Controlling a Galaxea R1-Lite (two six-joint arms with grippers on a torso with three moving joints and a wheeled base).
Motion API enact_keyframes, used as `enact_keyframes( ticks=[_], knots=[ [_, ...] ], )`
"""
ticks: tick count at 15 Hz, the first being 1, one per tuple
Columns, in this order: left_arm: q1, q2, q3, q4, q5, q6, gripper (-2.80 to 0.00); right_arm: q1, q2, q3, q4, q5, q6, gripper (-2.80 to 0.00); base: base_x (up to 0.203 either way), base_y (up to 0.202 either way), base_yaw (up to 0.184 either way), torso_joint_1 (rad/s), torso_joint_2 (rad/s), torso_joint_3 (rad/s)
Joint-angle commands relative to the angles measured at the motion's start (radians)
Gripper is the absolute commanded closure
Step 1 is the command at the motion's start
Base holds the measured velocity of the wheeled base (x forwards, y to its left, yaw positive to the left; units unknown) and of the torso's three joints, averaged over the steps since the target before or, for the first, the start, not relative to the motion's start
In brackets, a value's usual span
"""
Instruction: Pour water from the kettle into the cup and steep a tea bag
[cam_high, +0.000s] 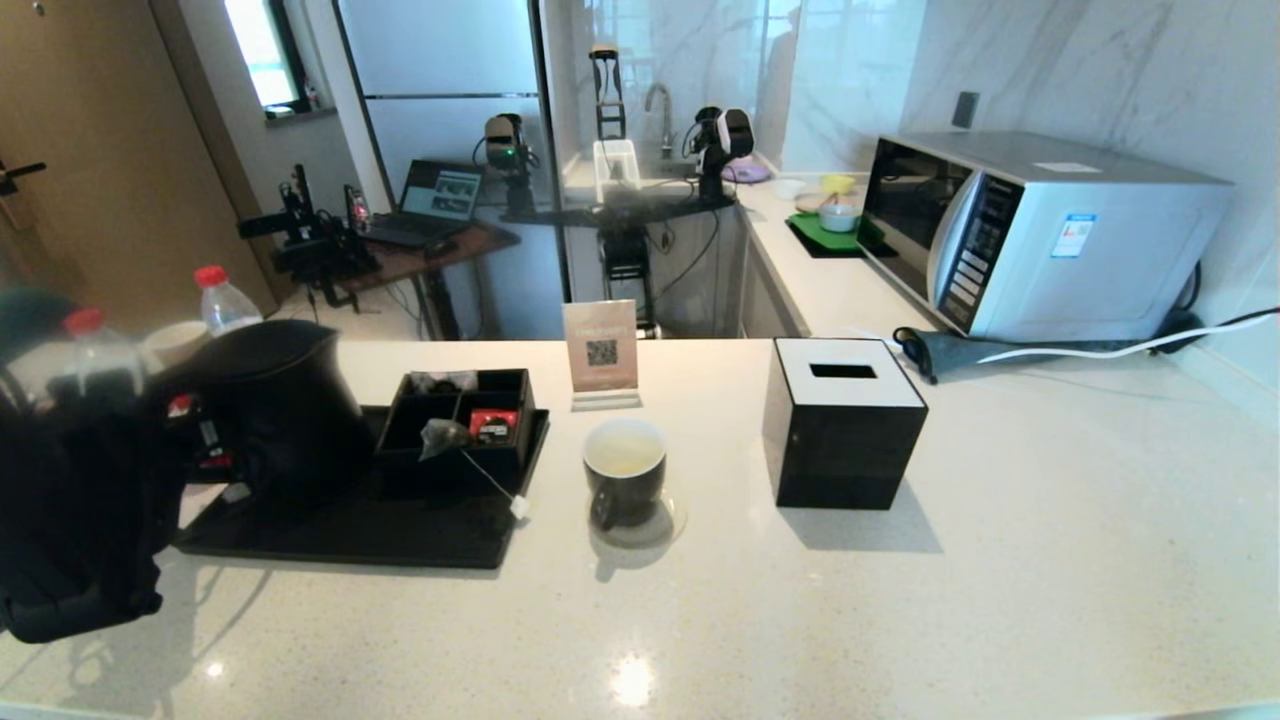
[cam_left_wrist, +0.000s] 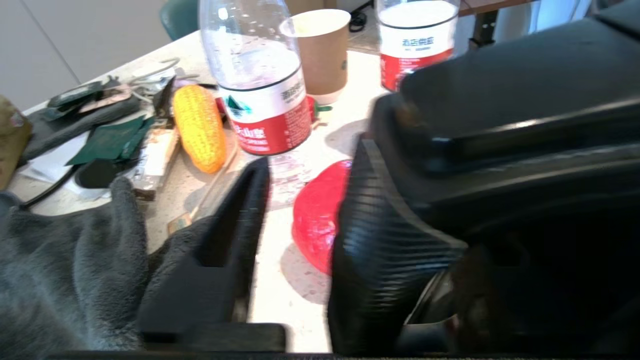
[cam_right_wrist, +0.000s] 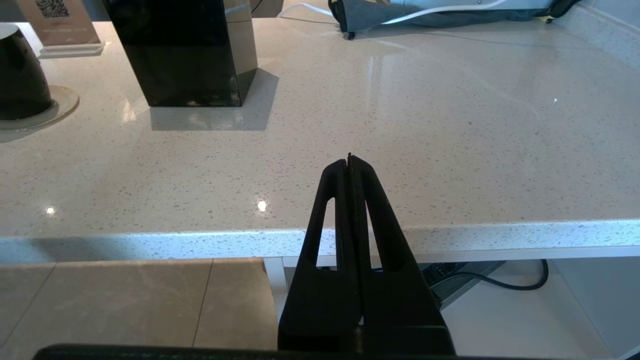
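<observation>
Left gripper fingers stand apart, one beside the kettle handle, on the tray at the worktop's left. Right gripper fingers pressed together at the near edge. Only the head view shows the tea bag.

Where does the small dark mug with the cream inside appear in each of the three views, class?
Head view: the small dark mug stands mid-counter, between the black tray and the black tissue box.
Left wrist view: not in it.
Right wrist view: only the mug's dark side shows at the picture's edge, on its saucer.
Shared landmark: the tissue box beside the mug, seen in the head and right wrist views.
</observation>
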Motion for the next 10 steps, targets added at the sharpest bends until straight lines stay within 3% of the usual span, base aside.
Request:
enact_keyframes(
  ticks=[1, 10],
  knots=[
    [0.000, 0.002, 0.004, -0.050, 0.002, 0.001, -2.80, 0.000, 0.001, 0.000, 0.000, -0.001, 0.000, 0.00, 0.000, 0.000, 0.000, 0.000, 0.00, 0.000],
    [0.001, -0.064, 0.072, -0.050, 0.001, -0.011, -2.80, 0.000, 0.001, 0.000, 0.000, -0.001, 0.000, 0.00, 0.000, 0.000, 0.000, 0.000, 0.00, 0.000]
  ],
)
